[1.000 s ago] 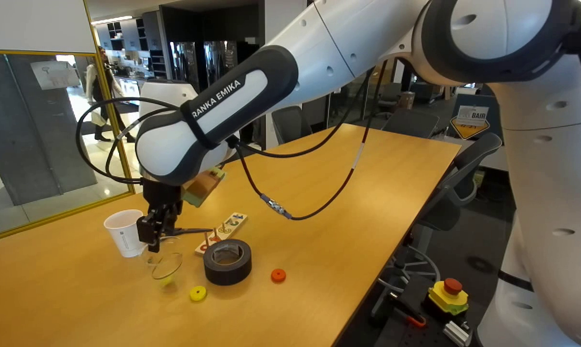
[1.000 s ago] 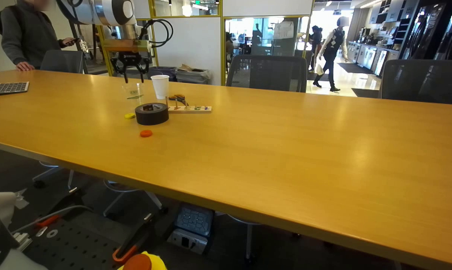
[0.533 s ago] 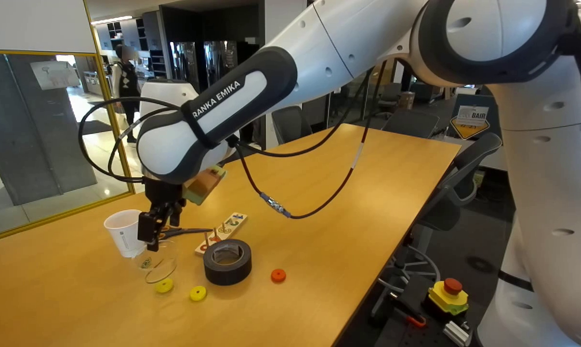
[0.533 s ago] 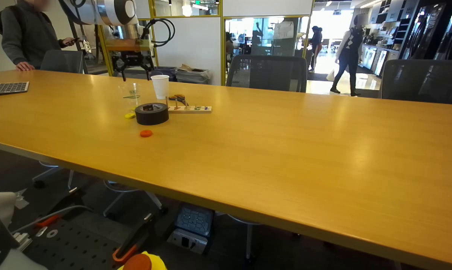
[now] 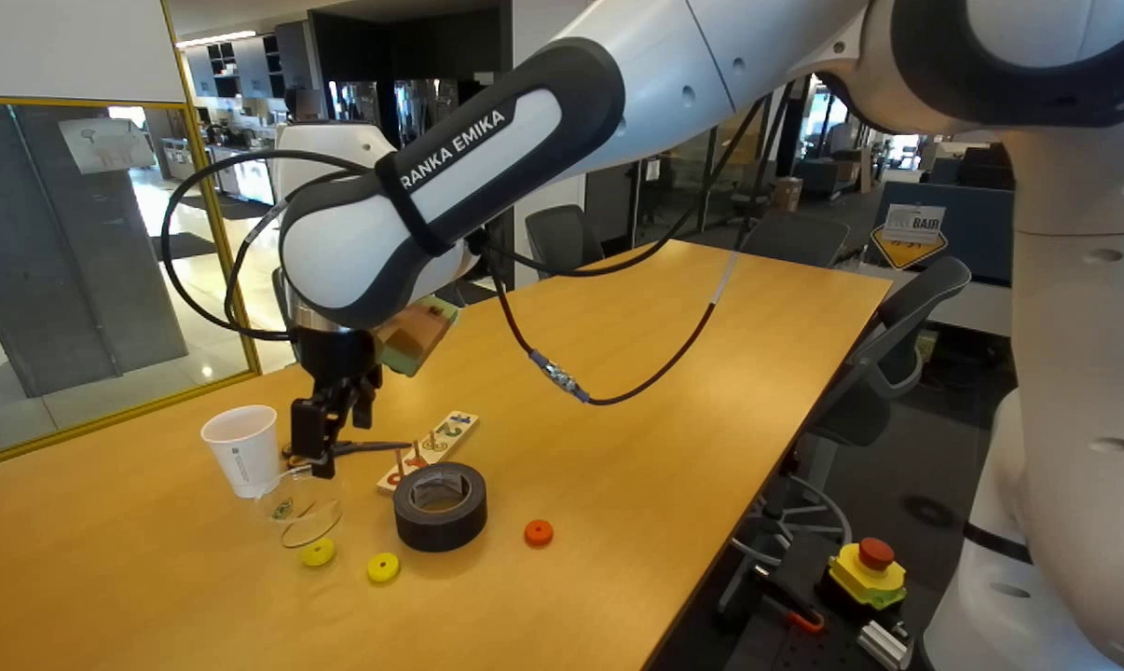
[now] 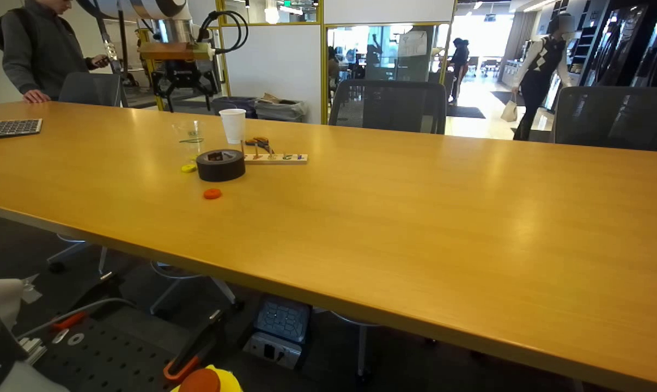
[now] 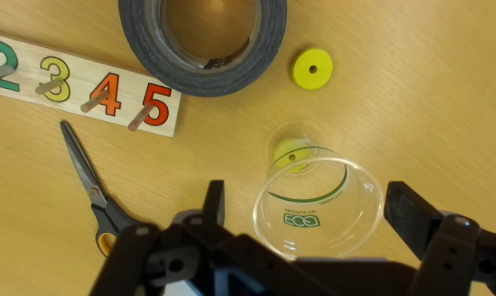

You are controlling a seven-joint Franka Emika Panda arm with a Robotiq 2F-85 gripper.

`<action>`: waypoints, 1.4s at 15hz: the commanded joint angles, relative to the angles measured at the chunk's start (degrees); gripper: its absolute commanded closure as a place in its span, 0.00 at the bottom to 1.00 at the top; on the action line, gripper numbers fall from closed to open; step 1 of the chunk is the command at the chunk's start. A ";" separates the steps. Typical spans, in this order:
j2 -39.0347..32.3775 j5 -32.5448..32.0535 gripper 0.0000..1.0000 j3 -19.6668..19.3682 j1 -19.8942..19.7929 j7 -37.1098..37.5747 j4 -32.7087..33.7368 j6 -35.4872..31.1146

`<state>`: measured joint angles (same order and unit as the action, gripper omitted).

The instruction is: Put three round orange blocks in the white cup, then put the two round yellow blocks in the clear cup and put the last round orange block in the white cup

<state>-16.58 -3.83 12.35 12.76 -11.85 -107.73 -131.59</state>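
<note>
Gripper (image 6: pixel 190 103) above the clear cup (image 7: pixel 301 220), fingers (image 7: pixel 401 213) spread wide, holding nothing; one yellow disc (image 7: pixel 287 152) apparently inside the cup. Next, probably: rise clear of the rim, descend squarely on the loose yellow disc (image 7: pixel 313 77), avoiding the black tape roll (image 6: pixel 220 170) just right of it in an exterior view. Count: two yellow discs; one sure orange disc (image 6: pixel 212 194), near; one white cup (image 6: pixel 233 128), far, bottom hidden.

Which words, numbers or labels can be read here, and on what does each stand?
"RANKA EMIKA": robot arm
"IKA", cut off: lower robot link
"BAIR": white background sign
"2", "3", "4", "5": wooden peg board
"ECO", "PRODUCTS" (flipped): clear cup
Too small or blurred: the clear cup's tiniest print; markings on white cup, black tape roll, yellow diamond sign, paper sheet, keyboard.
</note>
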 commanded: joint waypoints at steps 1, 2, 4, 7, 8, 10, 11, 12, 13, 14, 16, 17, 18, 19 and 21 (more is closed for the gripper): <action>5.07 0.04 0.00 0.29 -0.09 0.91 -6.38 0.34; 5.34 0.27 0.00 0.28 -0.20 0.96 -7.47 0.01; 5.50 0.60 0.00 0.24 -0.36 0.95 -9.40 -0.43; 5.03 0.86 0.00 0.34 -0.33 1.34 -12.03 -2.09; 4.74 0.85 0.00 0.32 -0.28 1.72 -12.77 -2.99; 3.96 1.38 0.00 0.45 -0.32 1.74 -14.02 -4.00; 3.60 1.85 0.00 0.59 -0.37 1.54 -14.43 -4.25; 3.33 2.28 0.00 0.72 -0.39 1.40 -14.93 -4.79; 3.02 2.86 0.00 0.89 -0.45 1.06 -15.29 -5.26; 2.68 3.11 0.00 1.01 -0.43 0.93 -15.77 -6.26; 1.40 3.71 0.00 1.28 -0.41 0.75 -15.88 -8.07; 0.64 3.62 0.00 1.28 -0.29 1.21 -15.75 -8.88; -0.23 3.77 0.00 1.40 -0.27 1.24 -15.43 -9.35; -1.11 3.83 0.00 1.52 -0.24 1.24 -15.03 -9.76; -2.55 3.23 0.00 1.33 0.04 2.18 -14.49 -10.86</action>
<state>-17.10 -1.32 13.23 12.72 -10.67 -123.27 -140.15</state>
